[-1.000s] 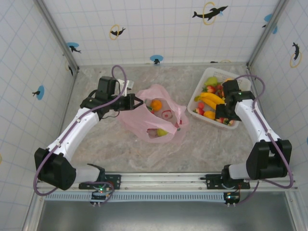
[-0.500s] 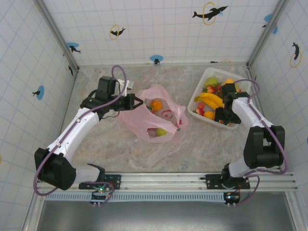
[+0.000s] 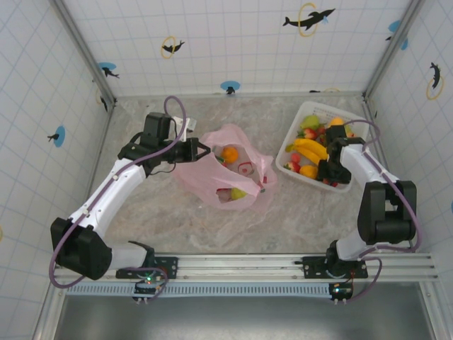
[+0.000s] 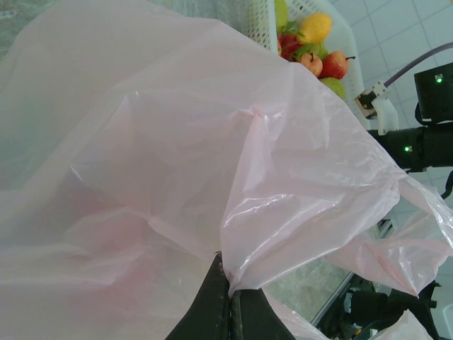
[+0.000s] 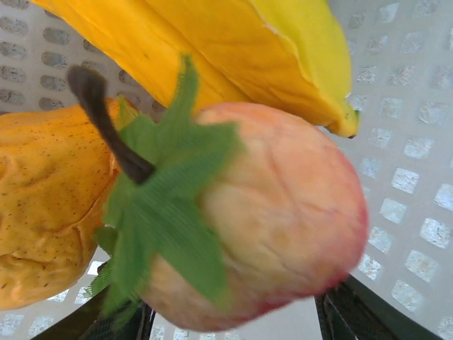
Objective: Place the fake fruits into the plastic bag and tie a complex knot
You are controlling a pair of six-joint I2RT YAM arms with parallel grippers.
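Left claw [image 4: 228, 290] is clamped on the plastic bag [image 4: 212, 142], so its mouth is held open; right claw [image 5: 233, 320] is set astride a fake fruit [image 5: 276, 212], grip not discernible.

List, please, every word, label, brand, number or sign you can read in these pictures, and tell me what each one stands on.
None can be read.
The dolphin decals on the walls are pictures without lettering.
The white basket, the pink plastic bag and the fake fruits show no print.
Any marking on the arms is too small to read.
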